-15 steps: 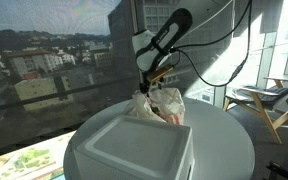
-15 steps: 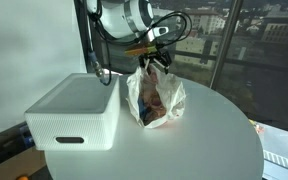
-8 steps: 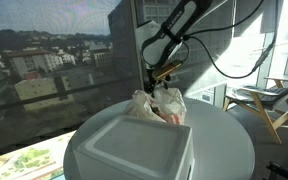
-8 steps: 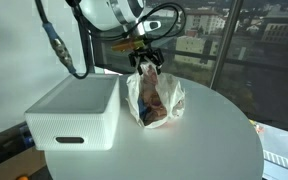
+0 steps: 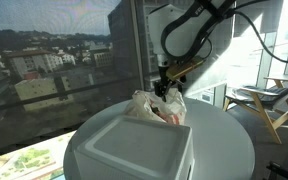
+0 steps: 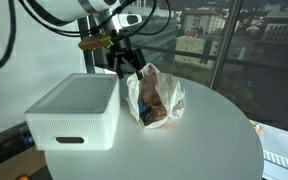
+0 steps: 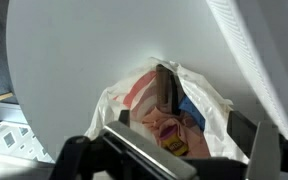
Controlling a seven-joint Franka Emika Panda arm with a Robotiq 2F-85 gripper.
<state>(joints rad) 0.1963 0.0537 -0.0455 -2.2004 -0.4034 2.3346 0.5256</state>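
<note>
just over top edge of plastic bag [image 6: 159, 100], claw [image 6: 129, 67] spread wide, white box [image 6: 69, 106] beside

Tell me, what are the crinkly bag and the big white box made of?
The bag looks like thin, see-through plastic film: it is wrinkled and shiny, and colourful things show through its opening. The box seems hard white plastic, smooth and matte, with finely patterned sides, though I cannot be sure.

Daylight floods my round white table [image 5: 229, 140] beside tall windows [image 5: 54, 70] overlooking city rooftops, a wooden chair [image 5: 267, 100] nearby
</note>
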